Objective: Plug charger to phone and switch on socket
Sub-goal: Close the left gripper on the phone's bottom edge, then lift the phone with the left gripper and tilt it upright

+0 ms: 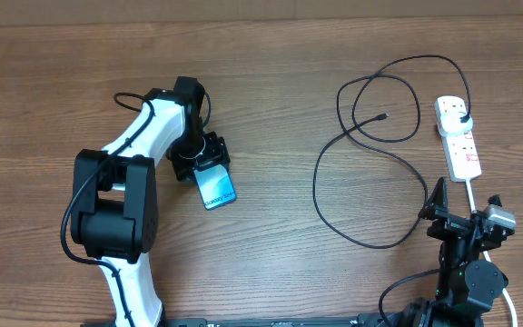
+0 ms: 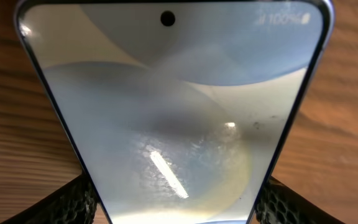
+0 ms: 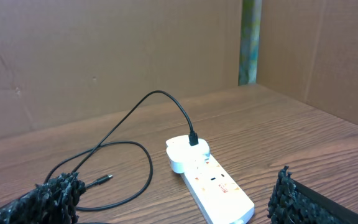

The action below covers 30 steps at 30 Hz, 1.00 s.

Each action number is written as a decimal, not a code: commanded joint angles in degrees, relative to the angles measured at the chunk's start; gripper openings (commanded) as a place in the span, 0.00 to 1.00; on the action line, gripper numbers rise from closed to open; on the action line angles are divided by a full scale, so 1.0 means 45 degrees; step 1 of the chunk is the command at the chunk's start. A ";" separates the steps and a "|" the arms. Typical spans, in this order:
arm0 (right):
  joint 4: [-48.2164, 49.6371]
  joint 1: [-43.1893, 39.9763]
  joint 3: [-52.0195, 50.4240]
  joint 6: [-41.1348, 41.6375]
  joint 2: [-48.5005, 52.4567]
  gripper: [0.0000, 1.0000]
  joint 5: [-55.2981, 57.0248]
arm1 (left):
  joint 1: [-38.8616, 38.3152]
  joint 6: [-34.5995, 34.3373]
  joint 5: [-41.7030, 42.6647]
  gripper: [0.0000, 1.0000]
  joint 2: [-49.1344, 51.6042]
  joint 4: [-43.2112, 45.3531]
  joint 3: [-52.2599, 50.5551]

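The phone, screen lit pale blue, lies on the wooden table left of centre. My left gripper is shut on its far end. In the left wrist view the phone fills the frame, with my left gripper's fingers against both its edges. The charger loops over the table on the right; its small tip lies free, far from the phone. Its other end sits in a white adapter on the socket. My right gripper is open and empty just in front of the socket.
The socket's white cord runs toward my right arm's base. Brown cardboard walls close off the far side of the table. The cable tip also shows in the right wrist view.
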 commanded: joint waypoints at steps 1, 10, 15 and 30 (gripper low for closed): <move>0.0073 -0.0053 -0.0131 -0.0053 -0.0151 1.00 0.0121 | 0.0078 -0.0690 -0.2419 0.61 0.0544 0.0306 -0.0223; 0.0073 -0.0053 -0.0136 -0.0053 -0.0151 1.00 0.0121 | 0.0078 -0.0680 -0.2584 0.57 0.0544 0.0107 -0.0209; 0.0073 -0.0053 -0.0136 -0.0053 -0.0151 1.00 0.0121 | 0.0078 -0.0680 -0.2584 0.52 0.0544 -0.0335 0.0083; 0.0073 -0.0053 -0.0136 -0.0053 -0.0151 1.00 0.0117 | 0.0068 -0.0675 -0.2501 0.48 0.0544 -0.2715 0.2239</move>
